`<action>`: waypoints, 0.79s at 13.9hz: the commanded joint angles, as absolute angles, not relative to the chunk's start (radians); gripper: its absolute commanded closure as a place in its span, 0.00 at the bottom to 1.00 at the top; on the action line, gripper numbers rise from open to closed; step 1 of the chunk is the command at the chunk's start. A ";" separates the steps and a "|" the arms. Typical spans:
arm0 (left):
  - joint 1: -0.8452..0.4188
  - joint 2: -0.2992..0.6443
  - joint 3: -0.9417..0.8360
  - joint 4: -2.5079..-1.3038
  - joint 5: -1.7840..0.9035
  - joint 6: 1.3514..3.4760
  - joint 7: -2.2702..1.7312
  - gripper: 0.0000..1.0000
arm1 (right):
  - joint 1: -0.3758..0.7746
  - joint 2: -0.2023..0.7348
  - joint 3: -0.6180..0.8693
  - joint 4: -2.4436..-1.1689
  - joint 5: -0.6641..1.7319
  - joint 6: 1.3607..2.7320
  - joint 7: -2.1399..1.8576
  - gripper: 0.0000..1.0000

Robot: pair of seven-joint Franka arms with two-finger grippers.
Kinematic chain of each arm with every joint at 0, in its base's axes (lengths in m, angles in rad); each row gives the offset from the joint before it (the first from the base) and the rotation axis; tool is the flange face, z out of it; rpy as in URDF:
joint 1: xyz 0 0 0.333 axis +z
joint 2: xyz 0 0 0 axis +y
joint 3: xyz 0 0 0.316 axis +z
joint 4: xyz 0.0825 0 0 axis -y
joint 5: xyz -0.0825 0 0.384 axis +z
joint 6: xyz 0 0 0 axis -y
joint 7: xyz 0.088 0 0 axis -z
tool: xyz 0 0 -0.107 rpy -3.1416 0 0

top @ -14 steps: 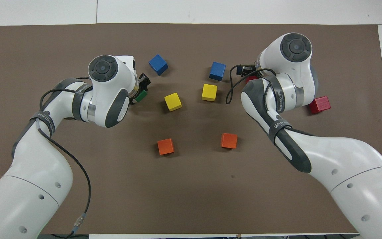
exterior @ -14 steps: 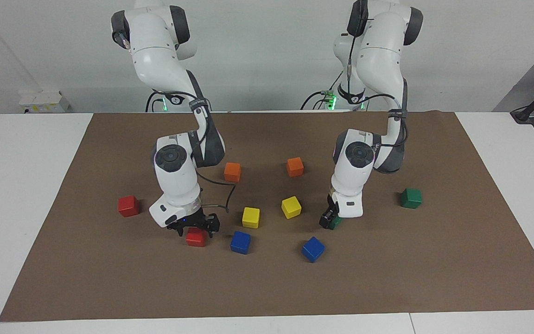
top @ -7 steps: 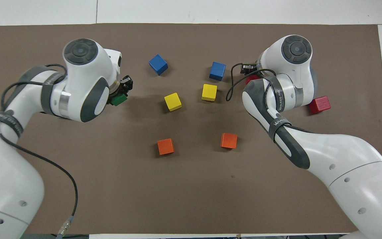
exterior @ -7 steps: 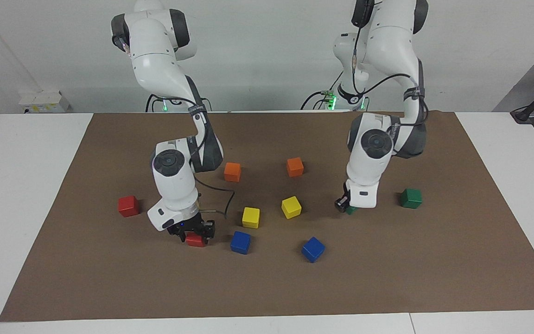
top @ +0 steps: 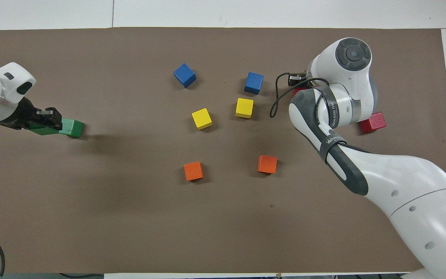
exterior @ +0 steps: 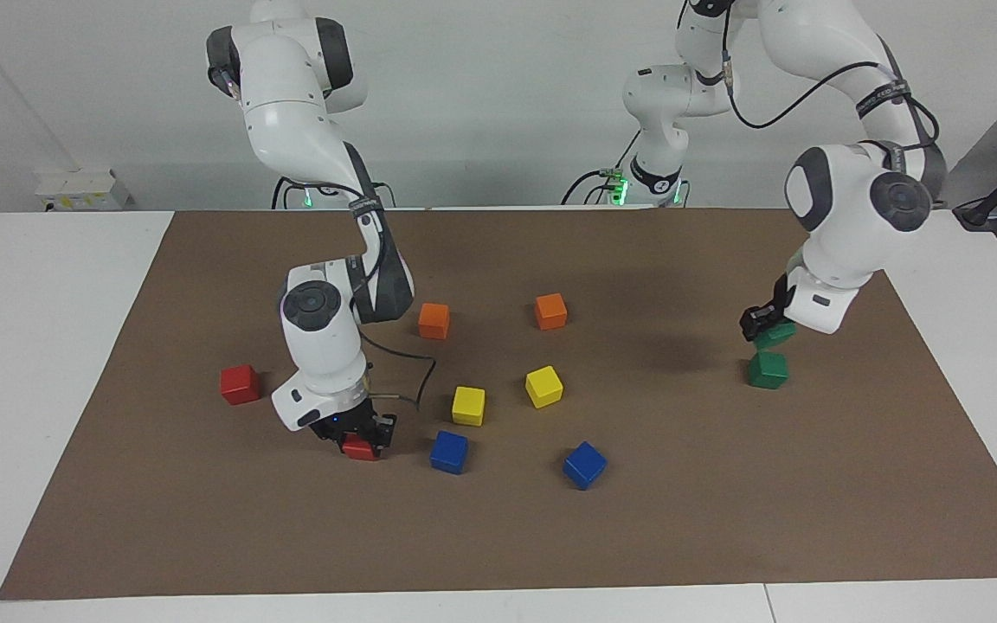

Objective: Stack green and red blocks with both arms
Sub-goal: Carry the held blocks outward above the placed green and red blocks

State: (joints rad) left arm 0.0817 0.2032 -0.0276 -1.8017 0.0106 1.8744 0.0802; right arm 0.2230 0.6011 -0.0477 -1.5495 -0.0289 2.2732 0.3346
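Two green blocks sit close together toward the left arm's end of the counter [exterior: 57, 363]: one green block on the mat [exterior: 767, 369] rests on the brown mat [exterior: 723, 484], and the held green block [exterior: 777, 334] hangs just above it, pinched between the fingers of the left gripper [exterior: 762, 324], with a thin gap showing between the two cubes in the facing view. In the overhead view the left gripper [top: 39, 121] and its block [top: 44, 129] partly cover the lower green block [top: 72, 128].

Toward the right arm's end, the right gripper [exterior: 358, 433] is down at the mat with its fingers closed around a red block in the gripper [exterior: 363, 448], which appears to sit on the mat. From overhead only a sliver of that block [top: 297, 91] shows beside the right gripper [top: 296, 78]. A second red block [exterior: 239, 384] lies apart from it, nearer to the robots and closer to the mat's edge.

Between the arms lie two orange cubes [exterior: 434, 320], two yellow cubes [exterior: 468, 405] and two blue cubes [exterior: 449, 452], the orange ones nearest to the robots and the blue ones farthest.
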 commanded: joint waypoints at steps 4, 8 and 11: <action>0.083 0.218 -0.037 -1.842 -0.002 1.985 0.216 1.00 | 0.054 0.323 -0.034 -1.714 -0.035 2.086 -0.031 1.00; 0.084 0.256 -0.035 -1.845 0.006 2.040 0.221 1.00 | -0.047 0.207 -0.032 -1.947 -0.025 2.276 -0.225 1.00; 0.080 0.278 -0.035 -1.856 0.020 2.063 0.227 1.00 | -0.061 0.184 -0.032 -2.043 -0.025 2.391 -0.264 1.00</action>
State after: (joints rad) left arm 0.0852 0.2755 -0.0422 -1.8344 0.0100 2.0305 0.2048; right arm -0.0475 0.2307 -0.0492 -1.9568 -0.0267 2.3332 -0.2355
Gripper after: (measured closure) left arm 0.445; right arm 0.454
